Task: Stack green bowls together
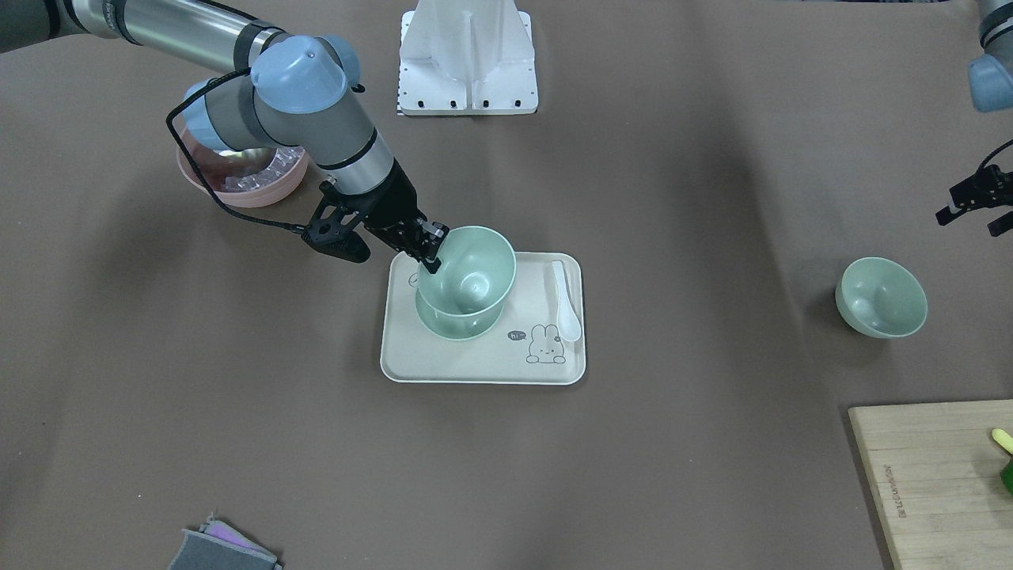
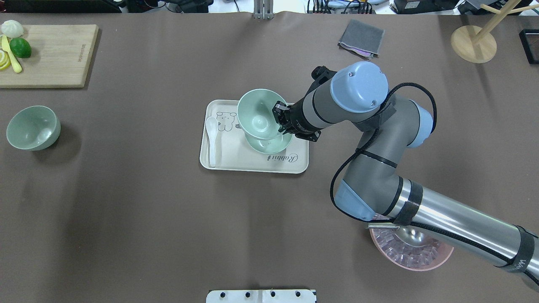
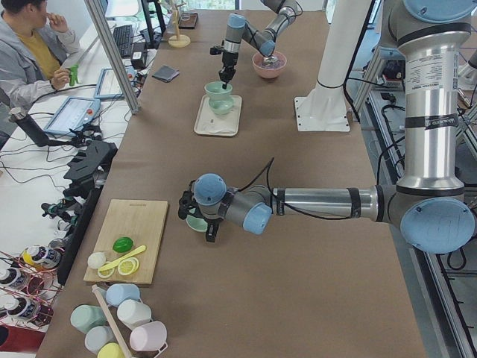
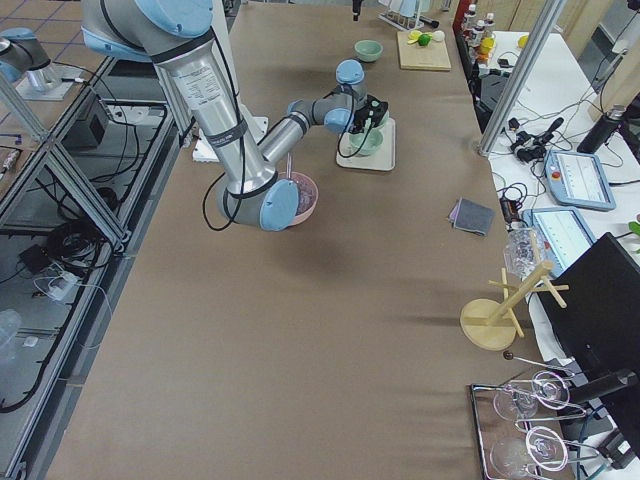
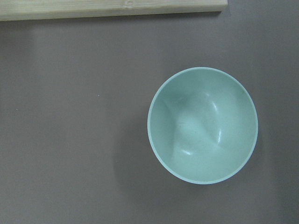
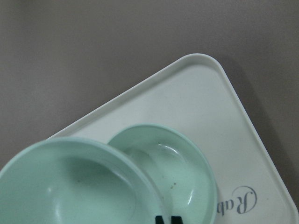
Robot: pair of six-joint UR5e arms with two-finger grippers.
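Right arm of brushed silver tube and grey joints, pale blue domed caps with small screws, thin black cable under black straps, black right gripper, left arm built alike

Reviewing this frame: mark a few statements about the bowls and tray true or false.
1. The right gripper grips a green bowl by its rim. True.
2. That bowl is fully nested in the bowl on the tray. False: it is tilted over it, not seated.
3. A white spoon lies on the tray. True.
4. The third green bowl sits on the cutting board. False: it stands on the table, apart from the board.
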